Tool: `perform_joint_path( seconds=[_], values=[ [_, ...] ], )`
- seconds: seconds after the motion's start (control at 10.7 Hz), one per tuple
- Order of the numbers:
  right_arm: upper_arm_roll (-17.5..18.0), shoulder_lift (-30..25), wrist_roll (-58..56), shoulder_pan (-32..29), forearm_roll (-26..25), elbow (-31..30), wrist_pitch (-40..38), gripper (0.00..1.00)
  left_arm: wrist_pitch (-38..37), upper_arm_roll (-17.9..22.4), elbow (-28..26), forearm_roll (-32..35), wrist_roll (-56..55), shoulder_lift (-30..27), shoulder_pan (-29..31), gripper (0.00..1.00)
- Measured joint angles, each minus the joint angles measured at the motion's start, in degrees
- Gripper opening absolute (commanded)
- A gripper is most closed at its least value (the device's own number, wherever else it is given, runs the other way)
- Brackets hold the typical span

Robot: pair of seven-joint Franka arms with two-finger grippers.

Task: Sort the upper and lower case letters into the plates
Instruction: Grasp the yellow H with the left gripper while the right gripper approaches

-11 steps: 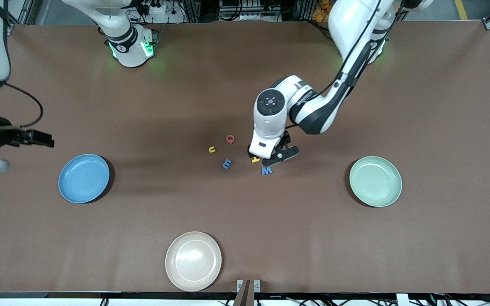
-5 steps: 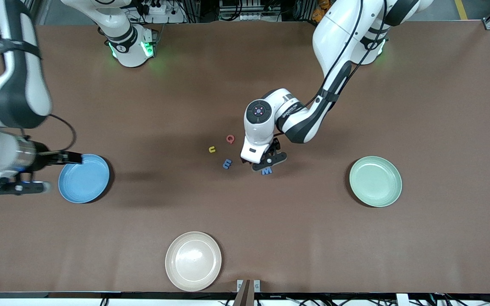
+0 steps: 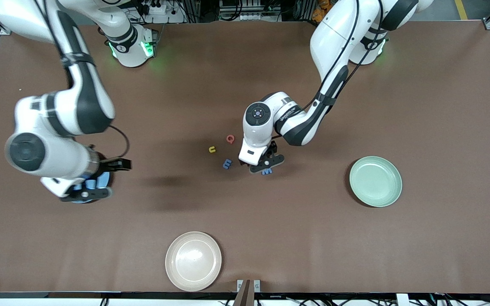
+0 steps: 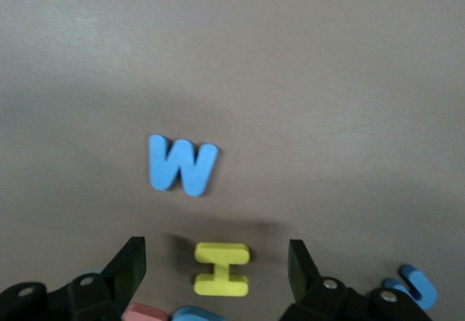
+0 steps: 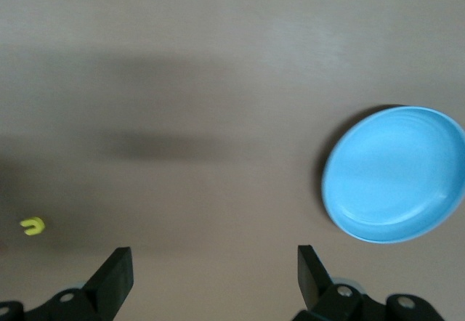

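My left gripper (image 3: 261, 164) is low over the cluster of letters in the middle of the table. In the left wrist view, the left gripper (image 4: 216, 269) is open, with a yellow letter (image 4: 221, 269) lying flat between the fingers and touching neither. A blue W (image 4: 180, 165) (image 3: 266, 171) lies just past it. A red Q (image 3: 230, 139), a yellow u (image 3: 212, 149) and a blue m (image 3: 227, 163) lie toward the right arm's end. My right gripper (image 5: 214, 271) is open and empty, and the right gripper (image 3: 84, 193) hangs over the blue plate (image 5: 396, 176). The mint plate (image 3: 375, 181) is empty.
A beige plate (image 3: 193, 261) stands near the table's front edge. Parts of a red letter (image 4: 149, 312) and two blue ones (image 4: 196, 314) (image 4: 414, 286) show beside the left gripper's fingers. The right arm's elbow (image 3: 60, 114) hangs above the table beside the blue plate.
The right arm has swung in from the table's end to hang over the blue plate. The left gripper has shifted slightly onto the yellow letter and its jaws have narrowed a little.
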Motion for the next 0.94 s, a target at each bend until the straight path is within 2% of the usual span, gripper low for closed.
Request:
perform_joint_path(
  seconds=[0.28,0.47,0.56,0.65,0.75,0.84,0.94],
  values=[
    [0.01,3.33,1.33,5.39,0.0,-0.01,4.53,1.0,0.0,0.03,0.76,0.0,0.0,0.87,-0.87,0.75],
    [0.0,4.64,1.47,6.83,0.0,-0.09,4.85,1.0,0.0,0.03,0.84,0.0,0.0,1.54,-1.12,0.71],
    [-0.2,4.86,1.45,6.79,0.0,-0.4,4.81,1.0,0.0,0.03,0.86,0.0,-0.05,1.82,-1.21,0.61],
    [-0.37,4.87,1.42,6.64,0.0,-0.98,4.79,1.0,0.0,0.03,0.89,0.0,-0.08,1.94,-1.24,0.45],
    [-0.42,4.88,1.4,6.47,0.0,-1.55,4.78,1.0,0.0,0.03,0.93,0.0,-0.15,1.94,-1.24,0.16],
    [-0.45,4.88,1.4,6.4,0.0,-1.96,4.83,1.0,0.0,0.04,1.14,0.0,-0.17,1.9,-1.24,0.0],
    [-0.45,4.88,1.4,6.41,0.0,-2.1,4.9,1.0,-0.04,0.05,1.31,0.0,-0.18,1.89,-1.22,0.0]
  ],
)
